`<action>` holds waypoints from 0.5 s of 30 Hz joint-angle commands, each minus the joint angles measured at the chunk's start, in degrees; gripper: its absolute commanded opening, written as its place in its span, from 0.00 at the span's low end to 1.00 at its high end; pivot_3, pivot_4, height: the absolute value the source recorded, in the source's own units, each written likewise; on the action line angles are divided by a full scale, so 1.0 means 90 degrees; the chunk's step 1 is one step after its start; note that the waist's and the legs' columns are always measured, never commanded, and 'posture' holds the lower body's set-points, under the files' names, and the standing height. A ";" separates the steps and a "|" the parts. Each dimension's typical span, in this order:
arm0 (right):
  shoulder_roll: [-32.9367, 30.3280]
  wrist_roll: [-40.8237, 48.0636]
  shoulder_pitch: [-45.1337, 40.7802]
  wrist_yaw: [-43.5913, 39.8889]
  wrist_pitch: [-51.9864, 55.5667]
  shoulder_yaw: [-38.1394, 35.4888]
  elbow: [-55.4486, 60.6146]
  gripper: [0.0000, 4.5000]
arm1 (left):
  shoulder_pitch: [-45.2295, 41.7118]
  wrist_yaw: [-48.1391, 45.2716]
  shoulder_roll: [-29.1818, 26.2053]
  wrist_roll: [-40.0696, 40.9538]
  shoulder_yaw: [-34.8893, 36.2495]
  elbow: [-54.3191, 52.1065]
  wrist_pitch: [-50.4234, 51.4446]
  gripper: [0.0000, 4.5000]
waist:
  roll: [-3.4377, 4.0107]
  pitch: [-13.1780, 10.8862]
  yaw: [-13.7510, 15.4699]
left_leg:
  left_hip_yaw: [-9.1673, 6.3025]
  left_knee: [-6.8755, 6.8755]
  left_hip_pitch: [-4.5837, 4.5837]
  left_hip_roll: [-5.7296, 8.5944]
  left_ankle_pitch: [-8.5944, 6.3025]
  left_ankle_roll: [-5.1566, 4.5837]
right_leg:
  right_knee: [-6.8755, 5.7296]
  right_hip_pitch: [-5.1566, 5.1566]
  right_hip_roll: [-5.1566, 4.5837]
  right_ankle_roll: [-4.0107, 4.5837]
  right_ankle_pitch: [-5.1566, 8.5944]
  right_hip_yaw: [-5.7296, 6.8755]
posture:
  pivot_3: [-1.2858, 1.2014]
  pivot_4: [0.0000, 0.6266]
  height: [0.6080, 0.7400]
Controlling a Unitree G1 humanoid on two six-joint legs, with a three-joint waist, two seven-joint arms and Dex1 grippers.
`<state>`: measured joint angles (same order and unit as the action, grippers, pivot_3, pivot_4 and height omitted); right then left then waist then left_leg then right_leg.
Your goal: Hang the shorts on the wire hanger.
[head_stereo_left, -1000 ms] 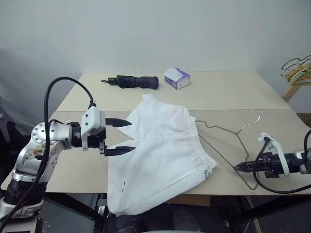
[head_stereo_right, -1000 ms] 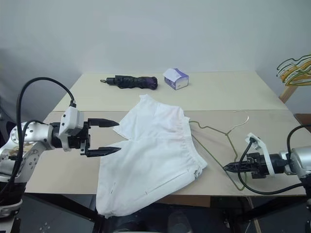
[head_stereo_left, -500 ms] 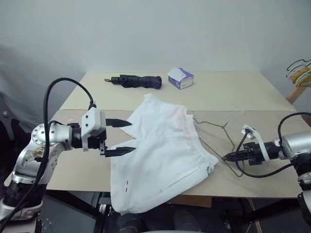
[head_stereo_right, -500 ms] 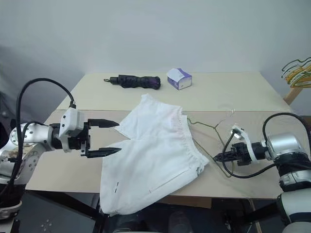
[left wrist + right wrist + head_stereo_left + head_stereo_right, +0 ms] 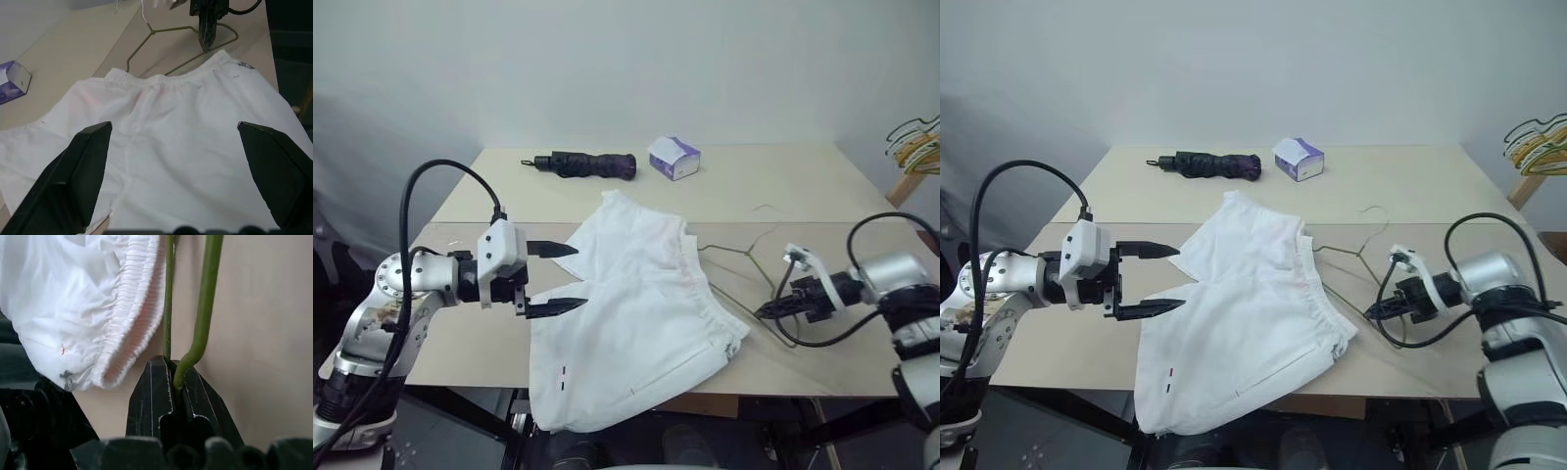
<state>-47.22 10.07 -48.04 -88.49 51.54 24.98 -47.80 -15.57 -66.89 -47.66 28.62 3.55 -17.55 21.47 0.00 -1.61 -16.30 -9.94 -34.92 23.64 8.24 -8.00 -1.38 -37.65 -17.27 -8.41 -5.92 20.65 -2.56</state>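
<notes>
The white shorts [image 5: 636, 313] lie spread over the middle of the table [image 5: 783, 186], one leg hanging over the front edge. Their gathered waistband [image 5: 139, 328] faces right. The thin olive wire hanger [image 5: 724, 250] lies flat just right of the waistband, hook pointing away from me. My right gripper [image 5: 760, 313] is shut on the hanger's near corner [image 5: 208, 298], close beside the waistband's end. My left gripper [image 5: 579, 276] hovers open at the shorts' left edge, fingers level and pointing right, nothing between them. The cloth [image 5: 186, 161] fills the space ahead of its fingers.
A folded black umbrella [image 5: 582, 164] and a purple-and-white tissue box [image 5: 673, 158] lie at the table's far side. A bunch of yellow and green hangers [image 5: 915, 147] on a wooden rack stands past the right edge.
My right gripper has slid left and forward, dragging the hanger across the table toward the shorts' waistband. The left gripper has stayed where it was, still open.
</notes>
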 commanded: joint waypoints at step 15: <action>0.0403 -0.0423 -0.0802 -0.0445 -0.0787 0.0001 -0.1251 0.00 | 0.0159 0.0153 -0.0118 0.0045 0.0304 -0.0311 -0.0076 0.99 | 0.0003 -0.0002 0.0144 | -0.0006 0.0003 -0.0010 0.0002 -0.0001 0.0004 | -0.0002 0.0006 0.0004 0.0000 0.0000 0.0001 | 0.45 0.00 1.00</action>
<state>-43.53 6.50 -53.87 -88.80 45.70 26.03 -59.15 -13.53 -65.86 -48.05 28.63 4.76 -19.37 21.46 0.03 -1.62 -15.01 -10.00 -34.89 23.55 8.27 -8.01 -1.35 -37.67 -17.22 -8.38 -5.91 20.65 -2.55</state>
